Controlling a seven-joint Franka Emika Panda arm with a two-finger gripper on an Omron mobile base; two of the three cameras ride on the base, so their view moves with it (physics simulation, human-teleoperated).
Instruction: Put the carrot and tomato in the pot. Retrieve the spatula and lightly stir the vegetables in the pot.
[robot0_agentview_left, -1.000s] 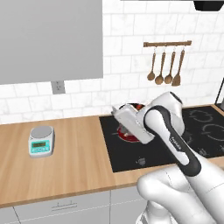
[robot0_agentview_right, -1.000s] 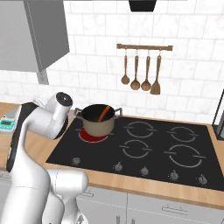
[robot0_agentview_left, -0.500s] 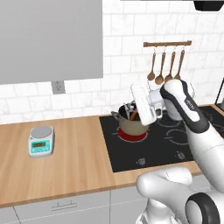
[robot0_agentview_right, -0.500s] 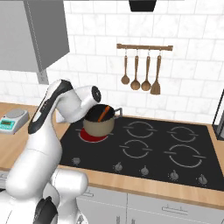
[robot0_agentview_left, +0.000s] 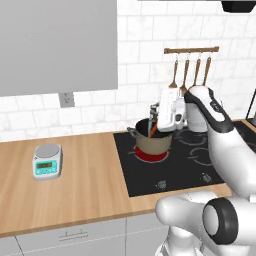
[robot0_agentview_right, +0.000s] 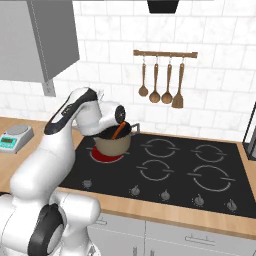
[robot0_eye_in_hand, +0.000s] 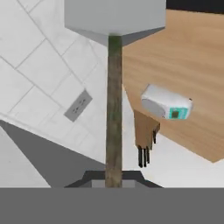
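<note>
Over the pot (robot0_agentview_left: 153, 142) on the stove, the pincer (robot0_eye_in_hand: 113, 177) is gripping the spatula (robot0_eye_in_hand: 114, 78) by its handle, the carrot (robot0_agentview_right: 118, 131) is already leaning inside, and stirring is seemingly remaining.

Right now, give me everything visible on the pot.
The pot is round, tan-beige with a dark inside and a small grey side handle at its left in the left base view. It stands upright on the cooktop's back-left burner, which glows red beneath it. An orange-red carrot leans against its rim. The white hand hovers close above.
</note>
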